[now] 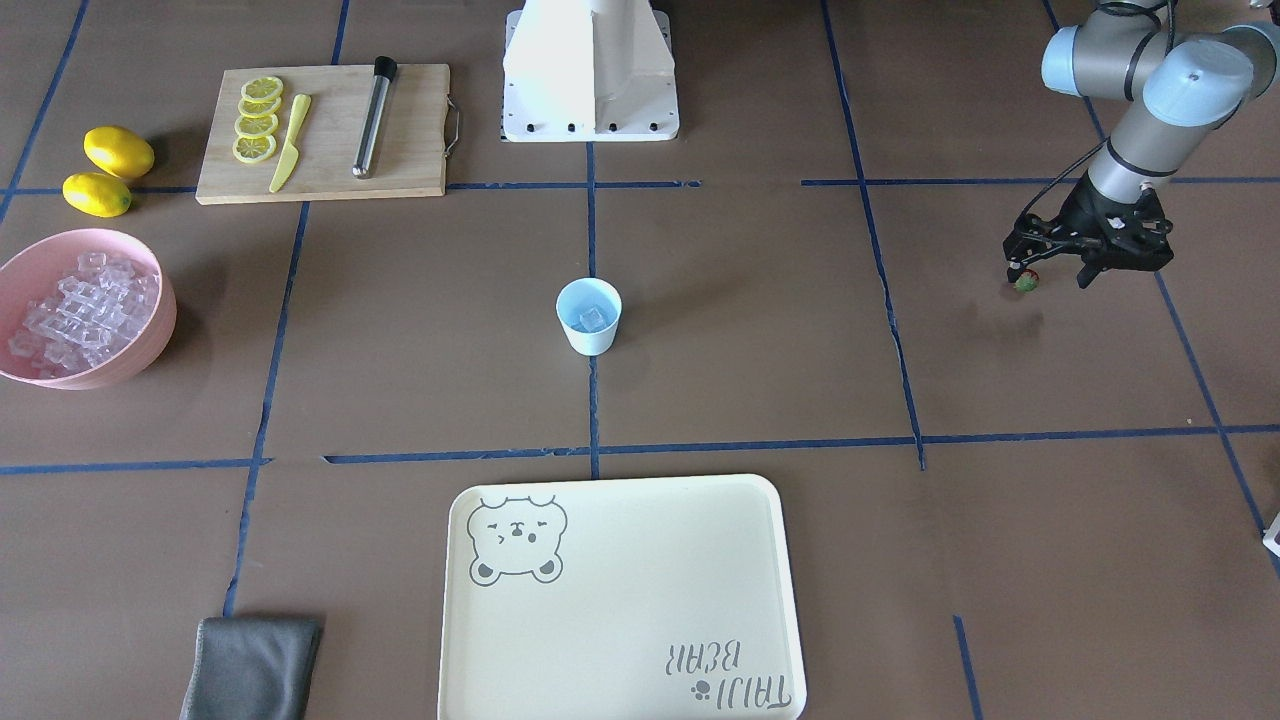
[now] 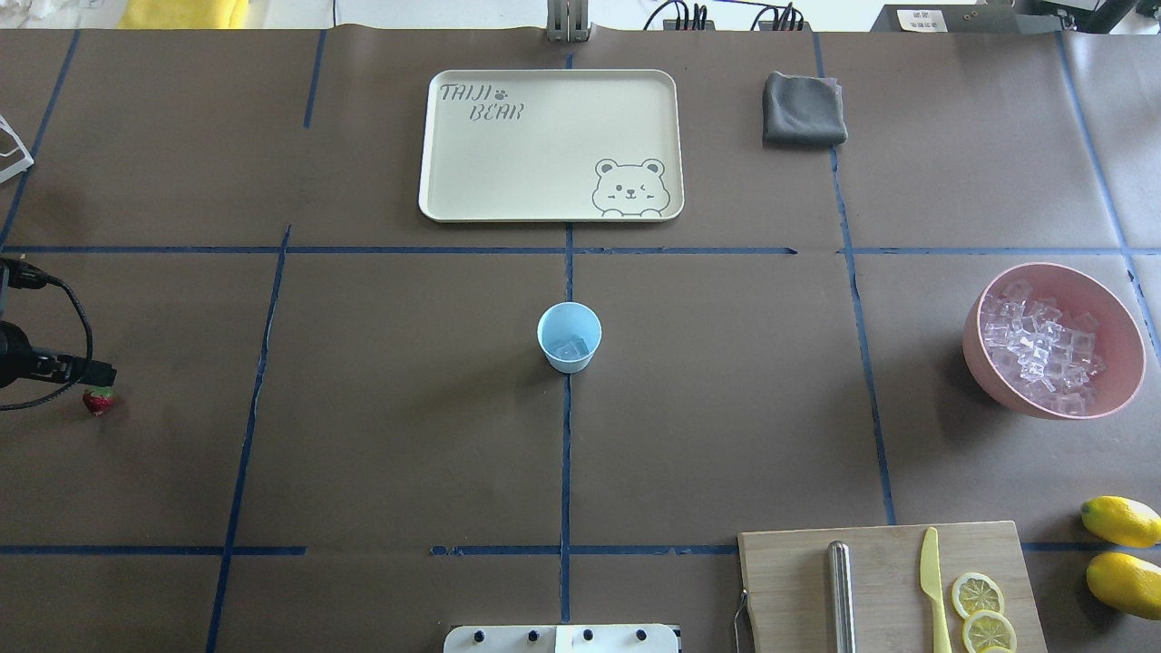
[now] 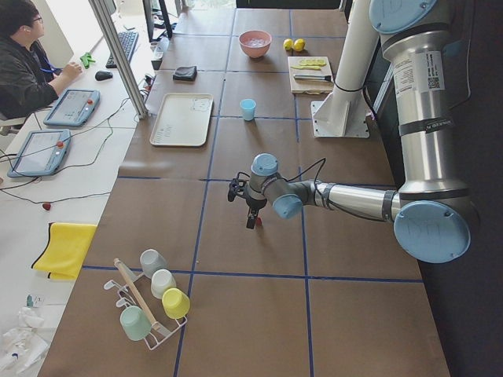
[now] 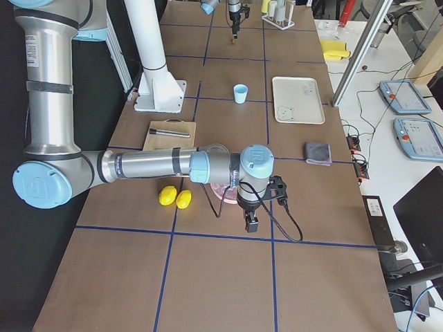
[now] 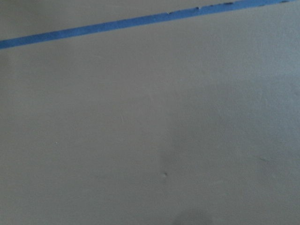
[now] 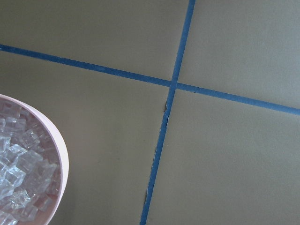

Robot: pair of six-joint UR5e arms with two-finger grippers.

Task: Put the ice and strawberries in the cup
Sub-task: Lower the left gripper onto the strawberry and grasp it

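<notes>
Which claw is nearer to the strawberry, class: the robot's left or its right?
Left. The left claw hangs right at the strawberry, one fingertip beside it. The right claw is at the table's far end, by the pink bowl.

Light was bright, even and diffuse across the counter [image 1: 760, 330]. Shadows were soft: only a faint smudge lay on the counter near the left gripper [image 1: 1050, 276]. The white robot base [image 1: 590, 70], well apart from that gripper, was blown out. The left wrist view was soft, with a dim patch at its lower edge.
</notes>
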